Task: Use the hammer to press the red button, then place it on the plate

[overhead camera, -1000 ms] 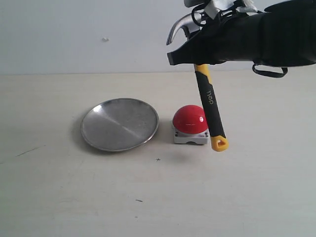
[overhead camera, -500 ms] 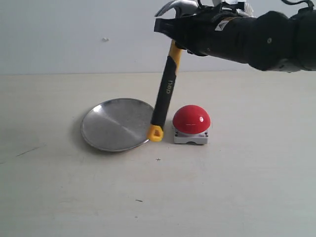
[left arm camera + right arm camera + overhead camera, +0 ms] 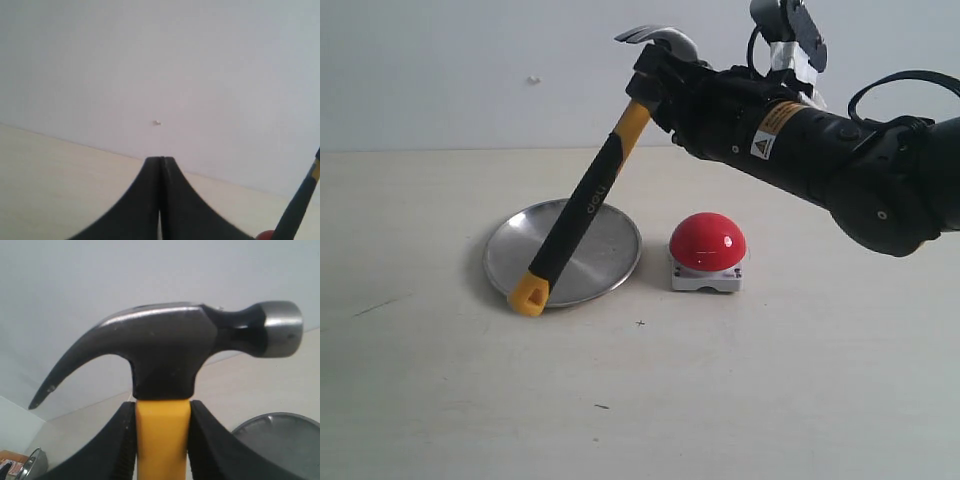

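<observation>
The hammer (image 3: 582,205) is being gripped at its yellow neck, just under the head, by the right gripper (image 3: 658,88), with the jaws pressing narrowly against both sides. It is being held tilted, head up, with the looped end at the plate's (image 3: 510,255) near left rim; contact cannot be told. The button (image 3: 707,242) is sitting just right of the plate, apart from the hammer. The left gripper (image 3: 160,200) is being held with its fingers pressed together, empty.

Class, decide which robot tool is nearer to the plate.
Right. The right tool grips the hammer high over the edge of the plate; the left tool, shut, is outside the exterior view.
</observation>
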Tool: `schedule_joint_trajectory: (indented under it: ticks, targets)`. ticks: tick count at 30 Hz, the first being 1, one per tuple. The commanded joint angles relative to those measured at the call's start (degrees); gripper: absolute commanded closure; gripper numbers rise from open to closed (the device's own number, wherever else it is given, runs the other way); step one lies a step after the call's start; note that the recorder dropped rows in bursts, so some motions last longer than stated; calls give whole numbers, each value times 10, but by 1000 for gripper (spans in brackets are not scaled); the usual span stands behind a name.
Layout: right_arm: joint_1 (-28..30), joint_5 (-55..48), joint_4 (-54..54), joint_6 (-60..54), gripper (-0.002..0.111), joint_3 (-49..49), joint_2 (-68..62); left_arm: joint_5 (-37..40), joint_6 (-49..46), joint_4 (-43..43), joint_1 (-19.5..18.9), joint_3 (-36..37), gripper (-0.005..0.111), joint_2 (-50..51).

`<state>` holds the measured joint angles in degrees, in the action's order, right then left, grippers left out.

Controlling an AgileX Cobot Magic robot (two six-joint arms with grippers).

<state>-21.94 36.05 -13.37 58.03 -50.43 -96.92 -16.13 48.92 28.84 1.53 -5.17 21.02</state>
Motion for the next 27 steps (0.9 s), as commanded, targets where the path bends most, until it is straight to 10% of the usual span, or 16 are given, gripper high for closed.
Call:
schedule_joint_trajectory:
  ticks: [1, 4, 6, 13, 16, 22, 27]
  targets:
    - [0, 44, -5, -8, 108, -3, 9, -4, 182, 232, 4, -115, 107, 140]
    - [0, 33, -5, -12, 108, -3, 9, -42, 474, 615, 4, -245, 107, 281]
    - [0, 28, -5, -16, 108, -4, 9, -90, 561, 711, 4, -300, 107, 339]
    - [0, 5, -7, -34, 108, -4, 9, -120, 329, 711, -2, -416, 107, 465]
    - [0, 3, -7, -41, 108, -4, 9, 8, 117, 711, -2, -415, 107, 477]
    - [0, 3, -6, -47, 108, -4, 9, 281, 56, 692, -2, -402, 107, 494]
    - [0, 3, -3, -45, 108, -9, 9, 385, -309, 329, 19, -416, 107, 520]
